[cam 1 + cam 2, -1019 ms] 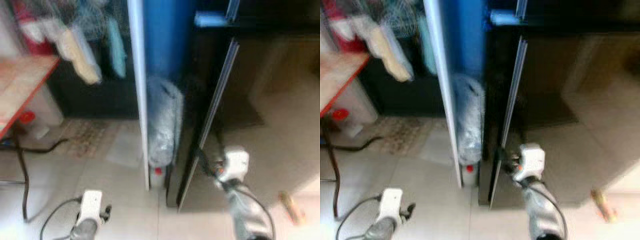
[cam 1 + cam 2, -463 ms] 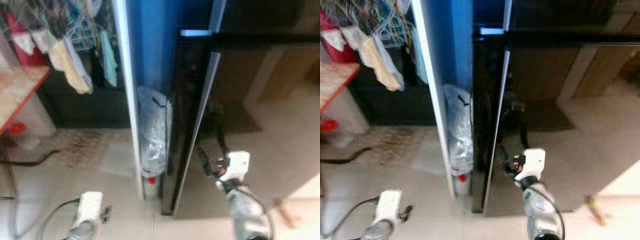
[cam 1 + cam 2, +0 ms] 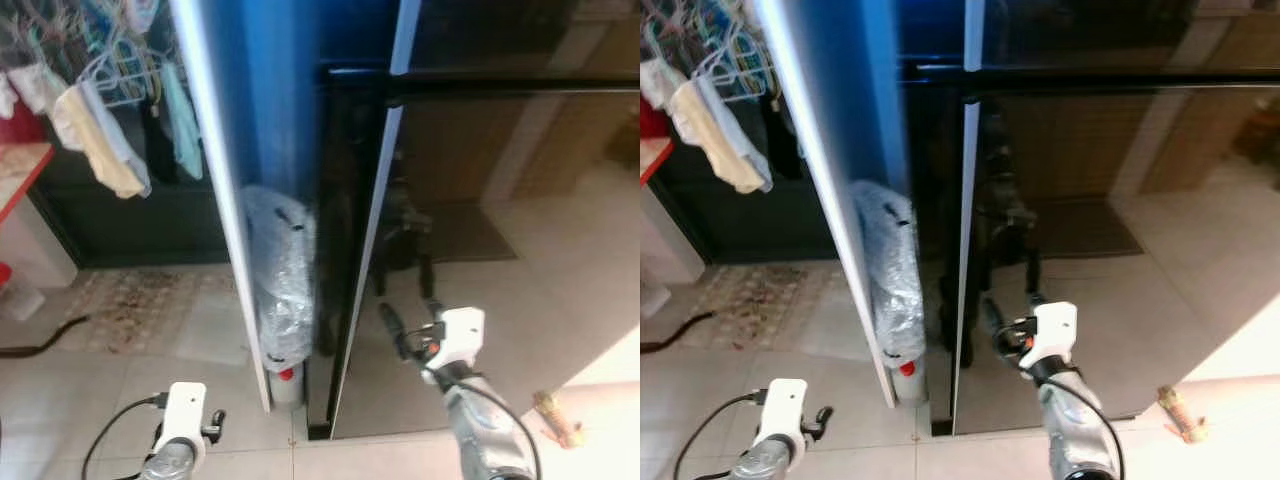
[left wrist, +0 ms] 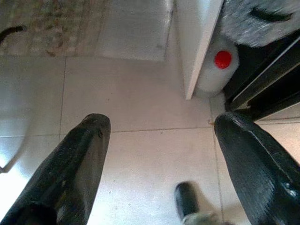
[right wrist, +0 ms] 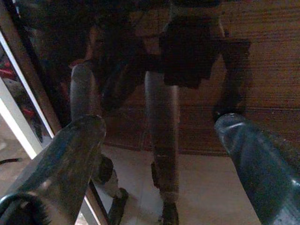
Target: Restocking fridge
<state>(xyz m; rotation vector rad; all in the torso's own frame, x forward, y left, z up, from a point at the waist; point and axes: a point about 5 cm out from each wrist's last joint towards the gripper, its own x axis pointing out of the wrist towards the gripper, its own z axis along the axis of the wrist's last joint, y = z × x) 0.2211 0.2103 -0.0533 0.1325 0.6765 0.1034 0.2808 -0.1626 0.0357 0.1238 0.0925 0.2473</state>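
Fridge (image 3: pixel 470 180): glossy black and shut, straight ahead of the robot; its door mirrors the tiled floor and the robot.
Right gripper (image 3: pixel 405 335): raised just before the fridge door, near its left edge, jaws spread wide and holding nothing.
Right wrist view: the fingers (image 5: pixel 70 154) frame the door, where the robot's dark reflection stands; the head views give only a faint trace of it.
Panel (image 3: pixel 215 200): tall, blue with a white edge, standing just left of the fridge.
Bag (image 3: pixel 280 280): clear plastic, wedged between panel and fridge.
Bottle (image 4: pixel 216 70): white with a red cap, on the floor under the bag; plainest in the left wrist view.
Left gripper (image 4: pixel 159 154): low over the floor (image 4: pixel 136 93), left of the fridge's foot, jaws open and empty.
Laundry (image 3: pixel 95 140): hanging well left of the fridge.
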